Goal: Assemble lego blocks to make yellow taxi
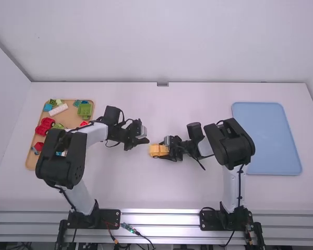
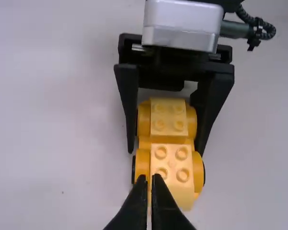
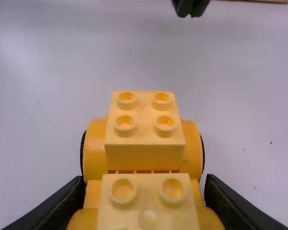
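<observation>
While you look down at the white table [image 1: 161, 192], you can see the yellow car [image 1: 157, 150] near its middle, with two bumpy yellow blocks on top. Your right gripper [image 1: 167, 149] has hold of it, one finger on each side, spread as wide as the car. Your left gripper [image 1: 146, 140] is just beside the car, its fingers almost touching each other, with nothing between them. The table is flat and pale, with a few tiny dark specks [image 3: 271, 143]. Off to your left, a tan tray [image 1: 68, 119] holds red, green, blue and white blocks. Off to your right lies a plain blue tray [image 1: 268, 138]. Shiny metal rails [image 1: 161, 220] run along the near edge. Past the far edge, you see a plain white wall [image 1: 167, 41], with a small gray piece [image 1: 163, 84] at the bottom.
</observation>
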You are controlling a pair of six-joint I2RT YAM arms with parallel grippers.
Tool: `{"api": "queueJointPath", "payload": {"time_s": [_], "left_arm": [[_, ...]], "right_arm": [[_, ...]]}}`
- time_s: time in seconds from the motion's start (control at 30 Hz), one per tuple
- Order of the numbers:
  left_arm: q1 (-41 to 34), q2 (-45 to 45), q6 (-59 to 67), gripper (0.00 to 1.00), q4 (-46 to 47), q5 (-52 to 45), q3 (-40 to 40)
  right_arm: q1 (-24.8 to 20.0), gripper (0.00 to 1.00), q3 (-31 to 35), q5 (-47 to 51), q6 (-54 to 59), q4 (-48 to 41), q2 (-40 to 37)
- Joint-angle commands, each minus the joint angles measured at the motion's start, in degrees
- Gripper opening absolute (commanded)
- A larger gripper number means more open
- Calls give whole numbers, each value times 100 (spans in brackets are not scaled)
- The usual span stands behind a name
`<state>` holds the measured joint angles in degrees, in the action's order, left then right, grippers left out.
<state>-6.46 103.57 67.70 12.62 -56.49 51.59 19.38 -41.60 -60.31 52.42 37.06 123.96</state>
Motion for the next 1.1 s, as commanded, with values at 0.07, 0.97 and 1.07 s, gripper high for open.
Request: {"api": "queueJointPath", "payload": {"time_s": [0.07, 0.97, 1.07], "left_arm": [[-254, -92, 21, 2, -452, -15, -483], [-560, -92, -1467, 2, -2708, 147, -1458], [-590, -89, -1465, 2, -2728, 158, -1458]], "right_arm": [[15, 50, -79, -118, -9, 4, 72], [17, 50, -79, -138, -9, 24, 72], [20, 50, -87, -149, -11, 17, 72]]}}
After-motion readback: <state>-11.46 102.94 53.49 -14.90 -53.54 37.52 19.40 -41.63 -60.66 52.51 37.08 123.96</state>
